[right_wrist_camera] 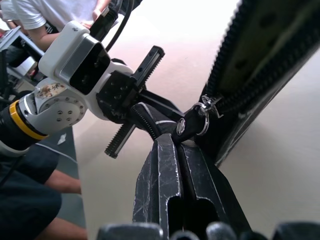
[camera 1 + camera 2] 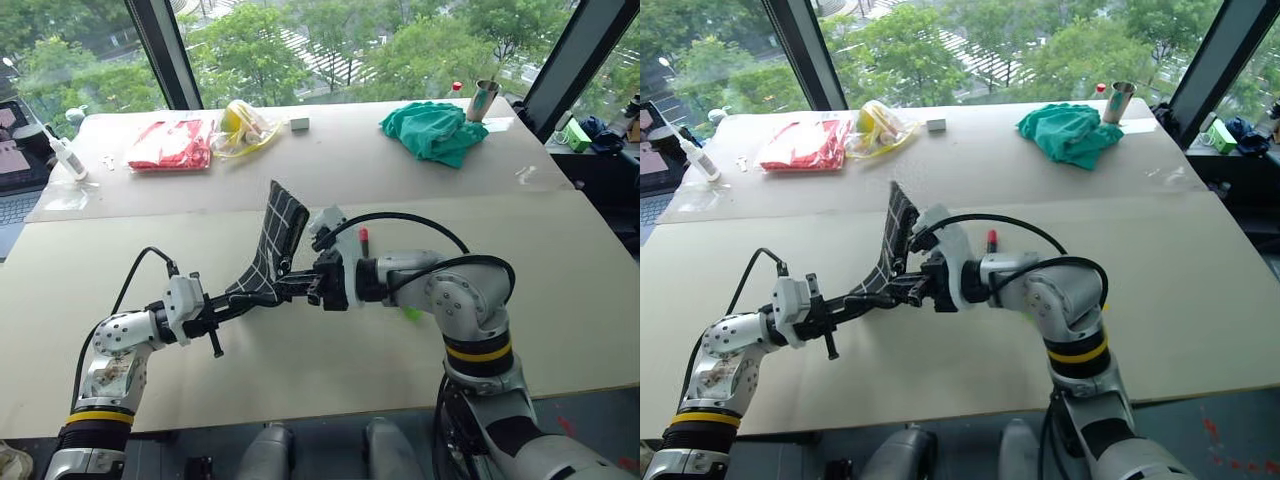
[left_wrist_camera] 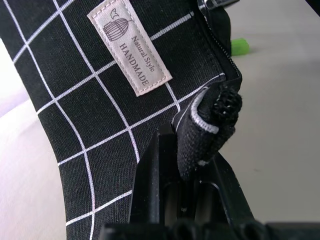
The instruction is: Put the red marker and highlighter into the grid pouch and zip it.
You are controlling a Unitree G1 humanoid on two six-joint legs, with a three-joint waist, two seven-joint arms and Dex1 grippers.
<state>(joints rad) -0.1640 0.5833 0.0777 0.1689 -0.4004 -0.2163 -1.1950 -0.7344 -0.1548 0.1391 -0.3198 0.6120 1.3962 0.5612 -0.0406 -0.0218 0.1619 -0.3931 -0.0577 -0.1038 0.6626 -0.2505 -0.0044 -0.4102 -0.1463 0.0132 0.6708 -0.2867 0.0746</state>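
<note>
Above the table we find the grid pouch upheld, left gripper clamped on its corner, right gripper clamped on its zipper pull; red marker and highlighter lie behind the right arm.

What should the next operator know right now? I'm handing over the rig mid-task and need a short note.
Left pincer: shut on one end of the grid pouch, holding it up off the table.
Right pincer: shut on the zipper pull cord at that held end; the zipper beyond it looks open.
Red marker: on the table behind the right arm, outside the pouch.
Highlighter: on the table beside the right arm, also outside.
Done: pouch lifted and gripped by both pincers.
Left: put marker and highlighter in, then zip the pouch shut.
</note>
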